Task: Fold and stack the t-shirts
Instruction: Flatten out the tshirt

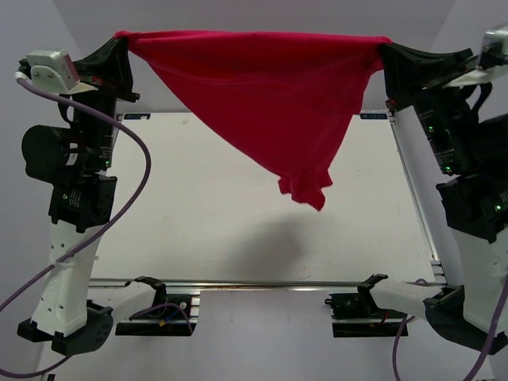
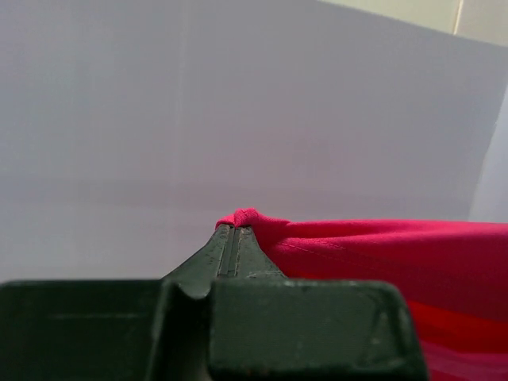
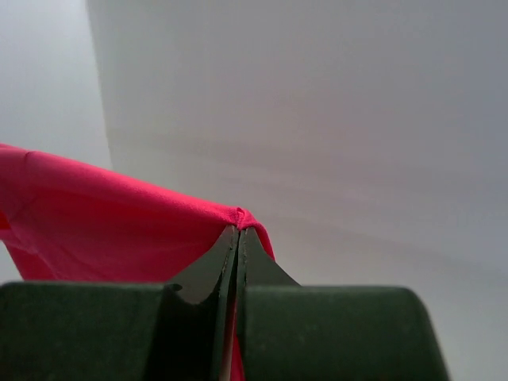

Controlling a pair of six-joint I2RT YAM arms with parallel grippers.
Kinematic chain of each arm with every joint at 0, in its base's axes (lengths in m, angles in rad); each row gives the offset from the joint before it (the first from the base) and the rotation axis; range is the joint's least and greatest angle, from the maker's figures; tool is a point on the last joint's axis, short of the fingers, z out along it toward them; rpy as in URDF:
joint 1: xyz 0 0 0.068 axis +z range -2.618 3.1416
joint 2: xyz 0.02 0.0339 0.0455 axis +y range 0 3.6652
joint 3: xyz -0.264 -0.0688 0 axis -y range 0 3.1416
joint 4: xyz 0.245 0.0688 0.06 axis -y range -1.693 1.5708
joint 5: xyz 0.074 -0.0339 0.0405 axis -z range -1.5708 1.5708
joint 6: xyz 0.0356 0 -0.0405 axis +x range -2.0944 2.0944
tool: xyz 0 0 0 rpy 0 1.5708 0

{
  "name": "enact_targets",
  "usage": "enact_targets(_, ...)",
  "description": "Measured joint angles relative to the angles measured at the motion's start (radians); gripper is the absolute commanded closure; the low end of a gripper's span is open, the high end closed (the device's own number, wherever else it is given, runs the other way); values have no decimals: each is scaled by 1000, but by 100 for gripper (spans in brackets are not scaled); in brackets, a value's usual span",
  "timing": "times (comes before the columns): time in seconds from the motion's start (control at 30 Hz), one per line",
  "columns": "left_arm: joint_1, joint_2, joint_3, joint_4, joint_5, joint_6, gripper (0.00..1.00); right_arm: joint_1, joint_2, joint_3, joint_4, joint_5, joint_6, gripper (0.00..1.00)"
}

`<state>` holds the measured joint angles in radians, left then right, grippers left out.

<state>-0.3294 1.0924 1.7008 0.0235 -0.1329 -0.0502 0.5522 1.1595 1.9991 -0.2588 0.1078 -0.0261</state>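
A crimson-pink t-shirt (image 1: 254, 95) hangs stretched in the air between both arms, high above the white table (image 1: 206, 206). Its top edge runs taut from corner to corner. The cloth tapers down to a bunched point (image 1: 305, 190) that hangs free above the table. My left gripper (image 1: 121, 40) is shut on the left corner; in the left wrist view (image 2: 234, 228) the shirt (image 2: 381, 254) trails off to the right. My right gripper (image 1: 384, 44) is shut on the right corner; in the right wrist view (image 3: 239, 230) the shirt (image 3: 103, 222) spreads to the left.
Two black arm mounts sit in front of the table's metal front rail (image 1: 262, 283). The shirt's shadow (image 1: 270, 246) falls on the table surface. White walls close in behind and beside the arms. Purple cables (image 1: 139, 190) loop beside the left arm.
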Motion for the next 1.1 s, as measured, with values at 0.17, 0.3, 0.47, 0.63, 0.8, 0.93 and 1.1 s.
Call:
enact_targets(0.17,-2,-34,-7,5,18,3,100,0,-48,-46,41,-48,-1,100)
enact_targets(0.3,-8,-69,-127,53,4,-3,100,0,-74,-212,122,-43,0,100)
enact_targets(0.47,-3,-10,-365,130,-112,-68,100,-3,0,-499,224,78,47,100)
enact_targets(0.63,17,336,-505,156,-165,-183,100,-31,281,-737,282,121,150,100)
enact_targets(0.8,44,752,-466,38,-145,-239,17,-70,646,-729,210,92,200,29)
enact_targets(0.93,59,910,-349,-88,-117,-273,0,-89,747,-639,140,88,196,10)
enact_targets(1.1,66,858,-282,-111,-70,-268,0,-101,694,-587,138,92,207,10)
